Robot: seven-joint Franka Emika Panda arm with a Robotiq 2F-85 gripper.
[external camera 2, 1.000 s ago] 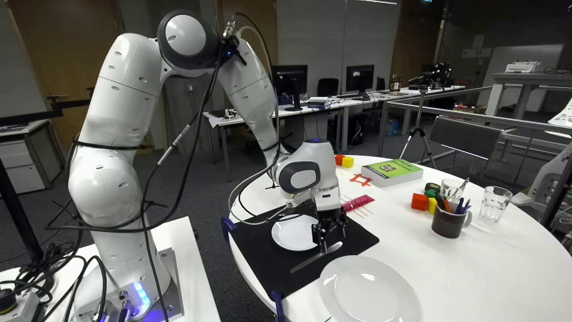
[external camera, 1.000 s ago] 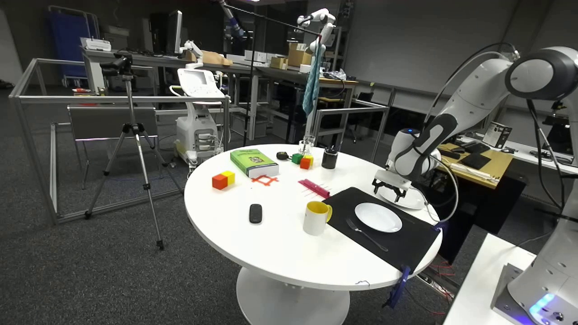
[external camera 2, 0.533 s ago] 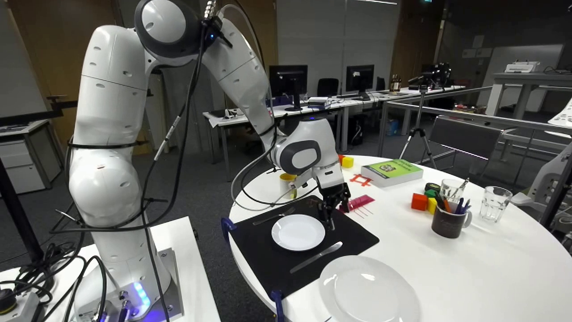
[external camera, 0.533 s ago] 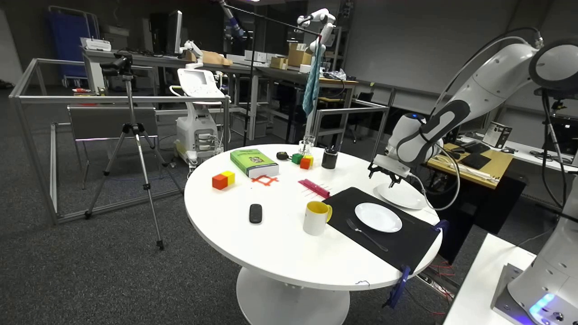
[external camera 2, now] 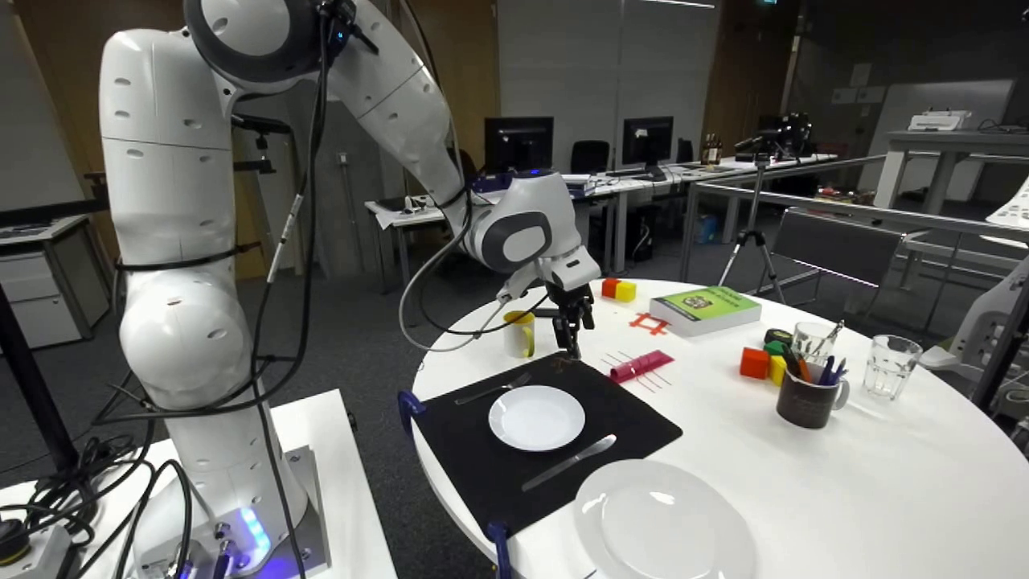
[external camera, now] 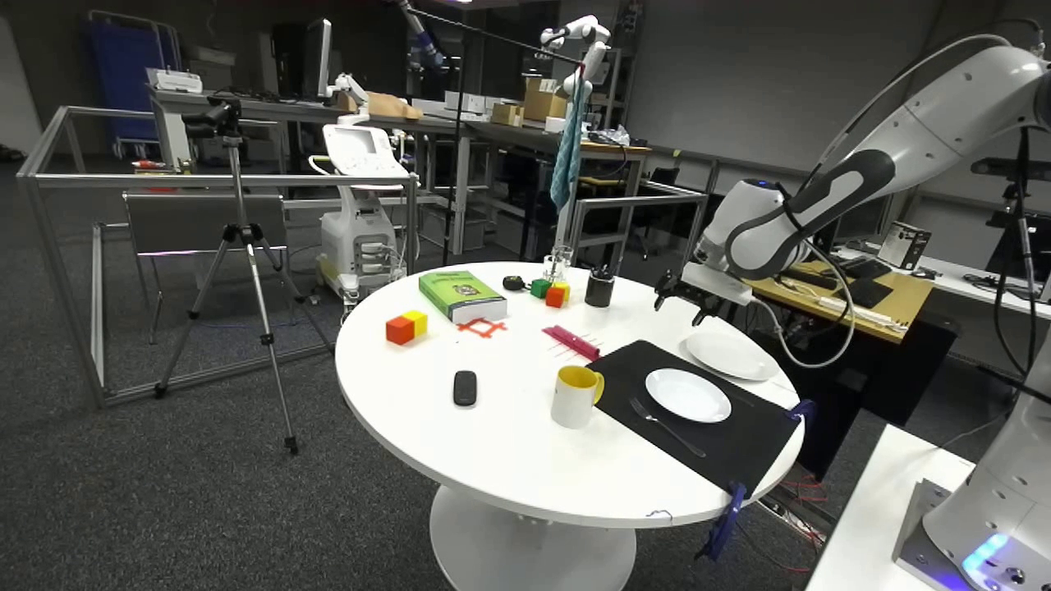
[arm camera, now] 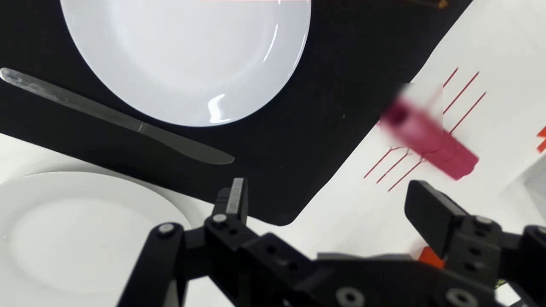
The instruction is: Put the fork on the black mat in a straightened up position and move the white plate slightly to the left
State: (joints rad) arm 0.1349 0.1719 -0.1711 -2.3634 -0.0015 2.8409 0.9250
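Observation:
The white plate lies flat on the black mat, and also shows in the wrist view. The fork lies on the mat beside the plate, on the yellow-and-white mug's side, in both exterior views. It is out of the wrist view. A knife lies on the plate's opposite side. My gripper is raised above the table, apart from plate and fork. In the wrist view the gripper is open with nothing between its fingers, over a mat corner.
A larger white plate lies beside the mat on the knife's side. A yellow-and-white mug stands near the fork. A pink roll with red sticks lies by the mat edge. Blue clamps sit at the table rim.
The gripper has risen and shifted left in both exterior views, away from over the plate and knife. The fork, plate and mat have not moved.

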